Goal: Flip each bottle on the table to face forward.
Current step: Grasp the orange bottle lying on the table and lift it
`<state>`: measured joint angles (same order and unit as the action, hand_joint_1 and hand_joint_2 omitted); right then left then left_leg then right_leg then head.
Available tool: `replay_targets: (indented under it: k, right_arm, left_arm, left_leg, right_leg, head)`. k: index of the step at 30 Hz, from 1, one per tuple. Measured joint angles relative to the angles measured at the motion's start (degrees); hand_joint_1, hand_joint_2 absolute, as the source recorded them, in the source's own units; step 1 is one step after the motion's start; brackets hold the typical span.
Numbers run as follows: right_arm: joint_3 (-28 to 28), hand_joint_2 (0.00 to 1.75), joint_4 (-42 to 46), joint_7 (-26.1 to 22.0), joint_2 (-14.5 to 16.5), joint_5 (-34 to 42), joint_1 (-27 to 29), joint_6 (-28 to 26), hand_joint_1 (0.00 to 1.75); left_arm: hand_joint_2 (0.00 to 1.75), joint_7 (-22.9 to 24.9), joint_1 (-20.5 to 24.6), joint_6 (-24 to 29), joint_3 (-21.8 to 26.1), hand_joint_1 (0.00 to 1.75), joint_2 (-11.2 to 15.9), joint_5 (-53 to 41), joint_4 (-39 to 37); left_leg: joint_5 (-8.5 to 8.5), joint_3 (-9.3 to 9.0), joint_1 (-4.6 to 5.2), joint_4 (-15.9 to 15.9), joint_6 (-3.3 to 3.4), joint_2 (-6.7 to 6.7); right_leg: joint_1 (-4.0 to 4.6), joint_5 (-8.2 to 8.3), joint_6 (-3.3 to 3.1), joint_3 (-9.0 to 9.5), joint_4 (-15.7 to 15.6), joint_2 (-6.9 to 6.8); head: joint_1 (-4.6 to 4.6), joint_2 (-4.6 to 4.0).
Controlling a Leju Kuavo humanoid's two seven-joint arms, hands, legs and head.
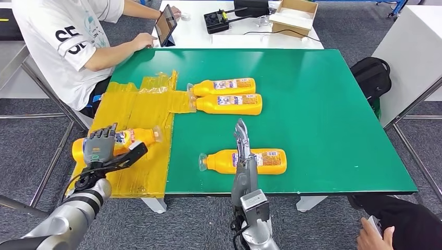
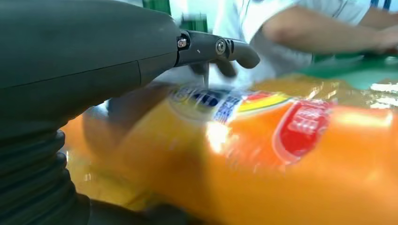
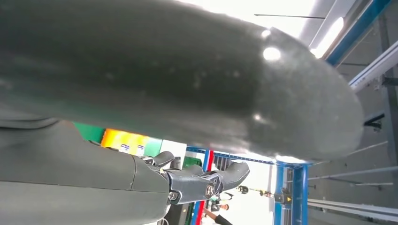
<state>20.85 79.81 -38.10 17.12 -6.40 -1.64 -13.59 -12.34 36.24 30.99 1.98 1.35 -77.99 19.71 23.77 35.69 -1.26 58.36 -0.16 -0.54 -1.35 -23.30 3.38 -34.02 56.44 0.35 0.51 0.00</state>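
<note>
Four yellow-orange bottles lie on their sides on the green table [image 1: 323,130]. Two lie side by side at mid-table, the farther bottle [image 1: 223,86] and the nearer bottle [image 1: 229,104]. A third bottle [image 1: 260,161] lies by the front edge, and my right hand [image 1: 242,148] stands edge-on over its middle with straight fingers and holds nothing. The fourth bottle [image 1: 133,138] lies on the yellow taped patch [image 1: 140,109] at the left. My left hand [image 1: 100,146] lies over its base end, thumb spread out to the right. In the left wrist view the thumb [image 2: 234,49] stands clear of this bottle [image 2: 291,159].
A person in a white shirt [image 1: 68,41] sits at the far left corner with a tablet [image 1: 166,23]. Behind stands a white table with a black device [image 1: 216,21] and a cardboard box [image 1: 294,15]. A black backpack [image 1: 371,75] lies at the right. Another person's hand [image 1: 372,237] shows at the near right.
</note>
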Motion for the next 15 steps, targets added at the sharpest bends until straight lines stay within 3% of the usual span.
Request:
replay_targets:
  k: [9,15]
  right_arm:
    - [-1.6,0.00,-2.3,0.0,0.4,0.9,-0.3,0.9,0.00]
    - [-3.1,0.00,-3.7,0.0,0.8,1.2,-0.5,1.6,0.00]
  left_arm:
    - [0.00,-13.1,0.0,-9.2,10.0,0.00,-1.8,13.1,0.5]
    - [0.00,-16.4,0.1,-12.7,14.4,0.00,-2.6,16.6,1.1]
  left_leg:
    - [-0.02,-0.22,0.03,0.0,0.03,-0.63]
    - [-0.01,-0.41,0.03,0.0,0.00,-0.75]
  right_leg:
    - [-0.04,-0.26,0.01,-0.02,0.0,-0.53]
    - [-0.03,-0.35,-0.07,0.07,0.0,-0.65]
  head:
    - [0.00,0.00]
    - [-0.01,0.00]
